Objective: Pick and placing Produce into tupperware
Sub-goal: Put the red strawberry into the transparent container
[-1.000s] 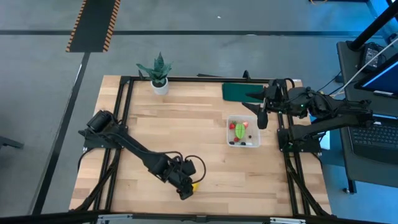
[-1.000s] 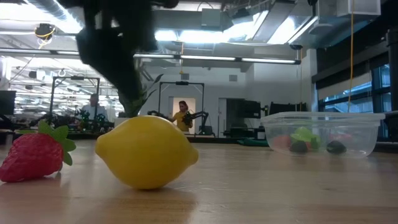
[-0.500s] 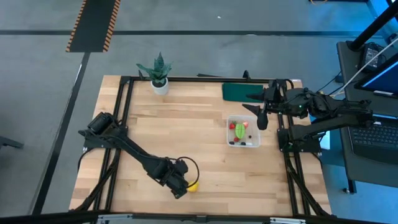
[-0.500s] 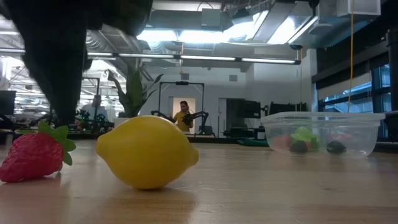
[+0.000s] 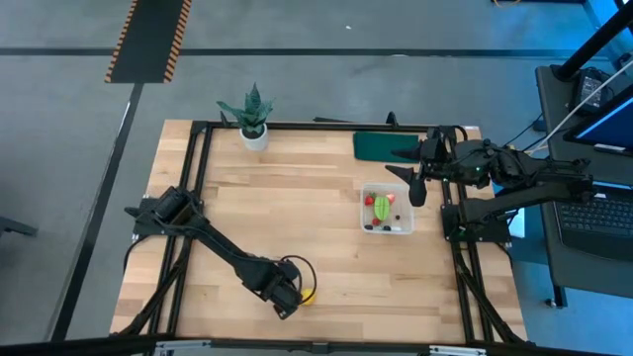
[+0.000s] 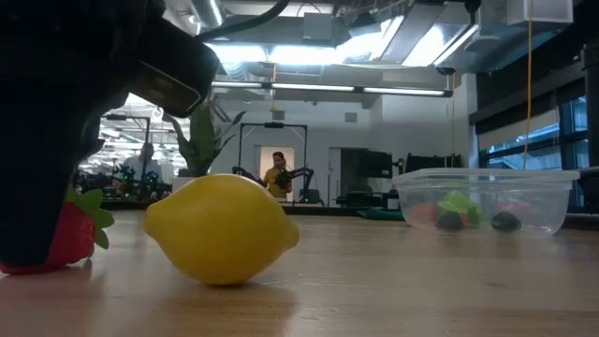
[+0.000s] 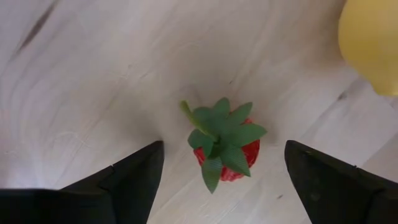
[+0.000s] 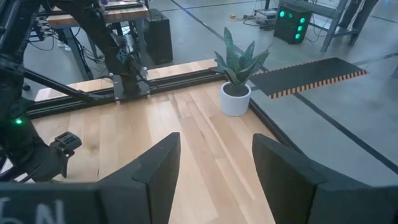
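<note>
My left gripper (image 7: 224,148) is open near the table's near edge (image 5: 282,297), pointing down over a red strawberry (image 7: 225,149) with a green leafy top. One finger stands on each side of the strawberry, apart from it. The berry lies on its side on the wood and is partly hidden behind the gripper in the low view (image 6: 82,234). A yellow lemon (image 6: 222,227) lies just right of it (image 5: 309,294). The clear tupperware (image 5: 388,210) holds a green leafy piece, red pieces and dark berries. My right gripper (image 5: 415,183) hangs open over its far right corner.
A potted green plant (image 5: 254,117) stands at the far edge, and a flat dark green rectangle (image 5: 381,146) lies beyond the tupperware. Bare wood stretches between the lemon and the tupperware. People show in the room behind the table (image 6: 277,173).
My left gripper has moved from behind the lemon toward the table's left and near edge. It has come down over the strawberry, which it now partly hides in the low view. Lemon, strawberry and tupperware have stayed put.
</note>
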